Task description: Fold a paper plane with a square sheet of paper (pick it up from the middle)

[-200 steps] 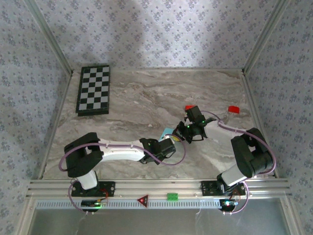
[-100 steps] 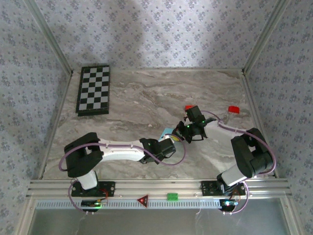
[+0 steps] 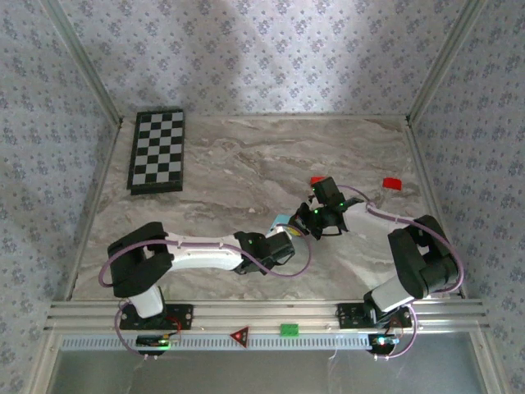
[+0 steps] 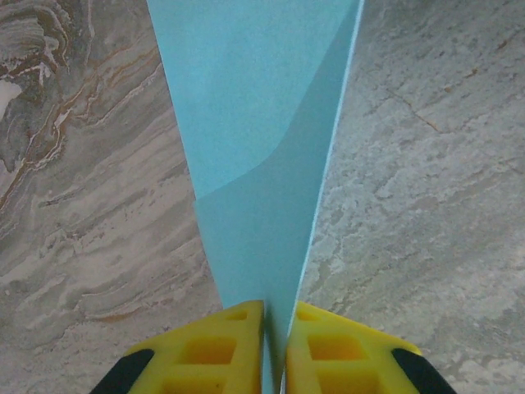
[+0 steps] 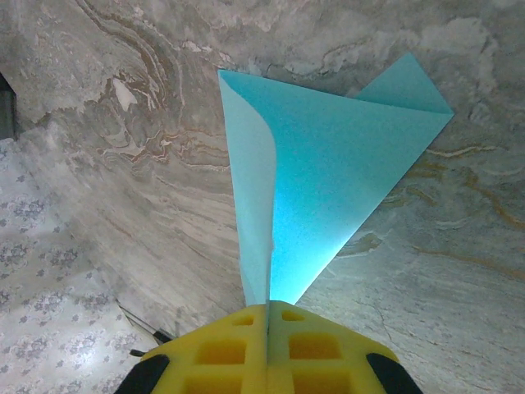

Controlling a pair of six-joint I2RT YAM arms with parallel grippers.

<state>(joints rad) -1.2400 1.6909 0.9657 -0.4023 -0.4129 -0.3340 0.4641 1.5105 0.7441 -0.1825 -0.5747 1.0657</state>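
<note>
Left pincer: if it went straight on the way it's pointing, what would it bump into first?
The paper plane it grips, stretching straight ahead of the left pincer. Beyond that, probably the right pincer holding the other end, though depth is unclear.

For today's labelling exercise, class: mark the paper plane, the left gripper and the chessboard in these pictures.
paper plane (image 4: pixel 246 98): left wrist view, on its lighter flat face.
left gripper (image 4: pixel 275 316): left wrist view, midway between its two yellow tips, where they clamp the paper.
chessboard (image 3: pixel 157 150): top external view, middle of the board.
</note>
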